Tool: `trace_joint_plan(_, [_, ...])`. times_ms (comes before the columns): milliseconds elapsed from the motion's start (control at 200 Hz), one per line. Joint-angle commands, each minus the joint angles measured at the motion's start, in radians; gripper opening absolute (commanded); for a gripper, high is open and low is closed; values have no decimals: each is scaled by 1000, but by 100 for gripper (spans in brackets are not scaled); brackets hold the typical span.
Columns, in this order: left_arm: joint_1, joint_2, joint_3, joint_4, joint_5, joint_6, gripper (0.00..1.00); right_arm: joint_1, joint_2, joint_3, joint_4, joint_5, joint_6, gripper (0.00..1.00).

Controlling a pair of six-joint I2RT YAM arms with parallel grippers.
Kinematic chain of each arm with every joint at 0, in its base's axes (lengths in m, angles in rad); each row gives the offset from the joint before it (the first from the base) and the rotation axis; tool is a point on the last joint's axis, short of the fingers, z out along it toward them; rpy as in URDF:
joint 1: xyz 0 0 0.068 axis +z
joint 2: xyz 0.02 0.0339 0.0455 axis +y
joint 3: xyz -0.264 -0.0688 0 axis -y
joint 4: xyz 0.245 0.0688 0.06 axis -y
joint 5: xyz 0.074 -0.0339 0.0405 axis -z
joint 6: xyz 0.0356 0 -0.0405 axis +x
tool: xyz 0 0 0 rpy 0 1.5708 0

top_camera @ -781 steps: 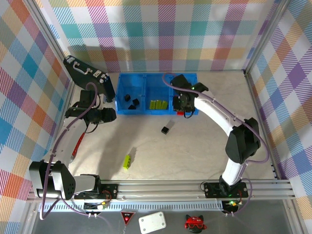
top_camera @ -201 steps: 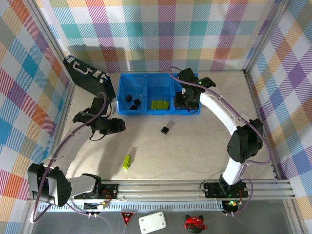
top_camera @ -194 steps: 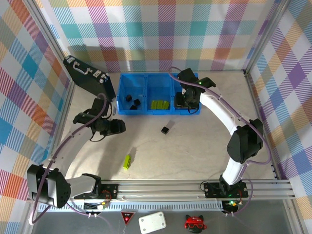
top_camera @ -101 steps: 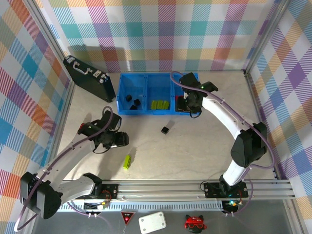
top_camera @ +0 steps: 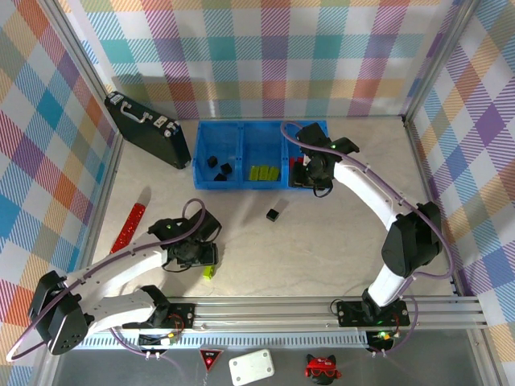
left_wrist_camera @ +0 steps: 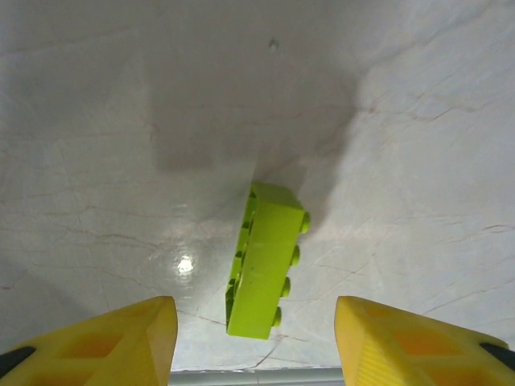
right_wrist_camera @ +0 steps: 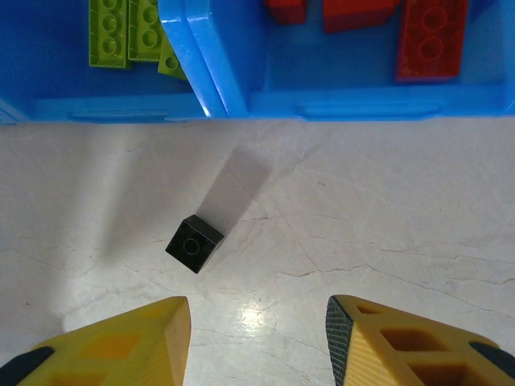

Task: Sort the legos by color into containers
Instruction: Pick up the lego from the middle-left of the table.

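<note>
since half a second earlier the left arm had swung further toward the near edge of the tabletop [left_wrist_camera: 121, 121], and its jaws had come down toward the loose lime-green lego [left_wrist_camera: 261, 265]. that brick lay on its side on the tabletop below and ahead of the left jaws, studs turned toward one finger, touching neither yellow fingertip [left_wrist_camera: 113, 338]. the left jaws stood released, holding nothing. from above, the same brick [top_camera: 208, 272] peeked out just at the near side of those jaws.

a single black lego [right_wrist_camera: 194, 244] sat on the tabletop ahead of the right jaws, in line with the gap between them and apart from both fingers. the right jaws were likewise released and empty. further ahead of them stood the blue containers [right_wrist_camera: 209, 72], with lime-green legos [right_wrist_camera: 129, 32] in the compartment left of the divider and red legos [right_wrist_camera: 426, 40] in the one right of it. from above, more black legos [top_camera: 217, 166] lay in the leftmost compartment.

a red strip [top_camera: 133, 227] lay on the tabletop to the left of the left jaws, and a black briefcase [top_camera: 149, 129] lay well beyond them.
</note>
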Motion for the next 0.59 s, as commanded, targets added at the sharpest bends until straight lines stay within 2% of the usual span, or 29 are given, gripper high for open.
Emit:
trace_joint_plan(0, [-21,16,-40,45,-6,-43,53,6,-26,7,-3,-19,4,49])
trace_joint_plan(210, [-55,109,-45,97,-5,-29,50,6,-25,-3,-1,-18,9,49])
trace_joint_plan(590, [-57,206,-60,163,16,-11,45,6,-44,-12,-3,-6,11,49])
